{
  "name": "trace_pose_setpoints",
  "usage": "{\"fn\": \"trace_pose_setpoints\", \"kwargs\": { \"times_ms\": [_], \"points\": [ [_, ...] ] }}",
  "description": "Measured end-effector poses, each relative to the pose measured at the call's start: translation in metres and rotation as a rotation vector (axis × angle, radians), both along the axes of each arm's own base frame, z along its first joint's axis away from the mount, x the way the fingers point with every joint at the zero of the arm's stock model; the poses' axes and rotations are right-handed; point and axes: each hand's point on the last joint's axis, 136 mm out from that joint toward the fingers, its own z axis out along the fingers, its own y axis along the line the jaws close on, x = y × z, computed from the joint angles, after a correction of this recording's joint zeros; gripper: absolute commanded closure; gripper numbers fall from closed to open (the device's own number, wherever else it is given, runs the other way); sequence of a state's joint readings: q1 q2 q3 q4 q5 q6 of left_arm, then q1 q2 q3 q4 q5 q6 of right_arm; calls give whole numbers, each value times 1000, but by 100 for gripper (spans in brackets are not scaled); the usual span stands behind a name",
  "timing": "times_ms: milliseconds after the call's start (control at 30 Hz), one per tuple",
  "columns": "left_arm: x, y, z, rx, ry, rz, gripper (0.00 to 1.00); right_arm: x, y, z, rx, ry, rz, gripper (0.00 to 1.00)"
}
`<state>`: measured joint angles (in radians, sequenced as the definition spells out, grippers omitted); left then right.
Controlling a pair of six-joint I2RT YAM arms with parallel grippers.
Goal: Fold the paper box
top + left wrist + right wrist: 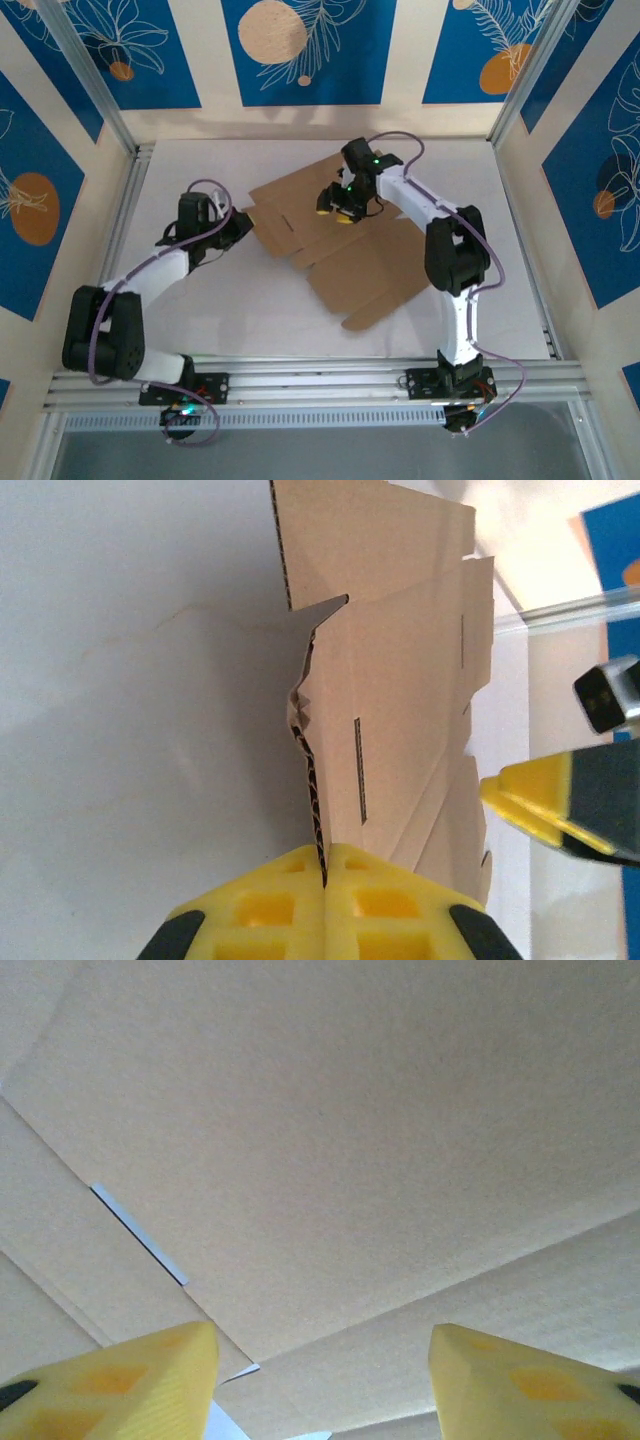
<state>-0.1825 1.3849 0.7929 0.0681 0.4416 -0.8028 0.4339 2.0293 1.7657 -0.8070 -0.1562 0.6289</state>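
Near rail: the rail (pixel 320 375) carrying both arm bases runs along the bottom of the top view. Bare worktop (pixel 230 320) lies between it and the box, so you have room to draw a flap toward you.
Left claw: your left claw (pixel 322 878) is clenched on the box's left edge. In its wrist view the corrugated edge runs straight into the seam between the yellow fingers, and looks a little crumpled just above them.
Box: the box (pixel 350 250) is a flat die-cut sheet, not yet folded, lying slantwise at centre frame on the worktop.
Handling: judge it light, stiff along the flutes, and quick to crease anywhere else. It will likely slide on the smooth worktop unless one claw pins it.
Where to grip: take flaps at their free edges, clear of the slot (pixel 360 770), and bend along the scored lines rather than across a panel.
Right claw: your right claw (pixel 320 1360) is released, fingers wide apart with nothing between them, over a plain panel just above centre frame. You cannot tell whether it touches the board.
Edges: the sheet's far corner lies near the back of the worktop, and the left and near sides have more bare room.
Far: the walls (pixel 300 50) close in the back and both sides, so raise flaps upward rather than sweeping them outward.
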Motion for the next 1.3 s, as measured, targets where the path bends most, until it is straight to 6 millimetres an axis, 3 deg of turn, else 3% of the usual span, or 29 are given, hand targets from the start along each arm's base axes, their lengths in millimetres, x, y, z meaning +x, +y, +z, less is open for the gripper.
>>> {"fn": "trace_pose_setpoints", "kwargs": {
  "times_ms": [33,133,300,367,400,433,500,633,800,1000,1300],
  "points": [
    [2,1,12,18,-37,-9,94,5,0,14,12,-34,-3,38],
    [3,2,52,90,-192,-45,95,31,3,85,44,-209,-5,38],
    [-16,-5,97,251,-474,-155,100,58,-4,196,99,-463,-40,38],
    [-23,-8,108,308,-555,-197,100,64,-11,228,141,-510,-66,33],
    [-26,-10,112,339,-595,-219,100,67,-14,239,166,-522,-81,24],
    [-26,-10,113,353,-608,-230,100,71,-19,245,187,-519,-104,22],
    [-28,-12,115,412,-660,-268,100,76,-29,242,211,-472,-158,23],
    [-29,-11,114,481,-711,-308,100,85,-50,214,232,-293,-327,25],
    [-34,-12,113,536,-768,-342,100,81,-65,188,241,-99,-496,25],
    [-38,-16,109,576,-823,-386,100,79,-70,159,279,85,-604,21],
    [-45,-17,114,617,-894,-407,100,82,-60,152,362,180,-634,29]
  ]
}}
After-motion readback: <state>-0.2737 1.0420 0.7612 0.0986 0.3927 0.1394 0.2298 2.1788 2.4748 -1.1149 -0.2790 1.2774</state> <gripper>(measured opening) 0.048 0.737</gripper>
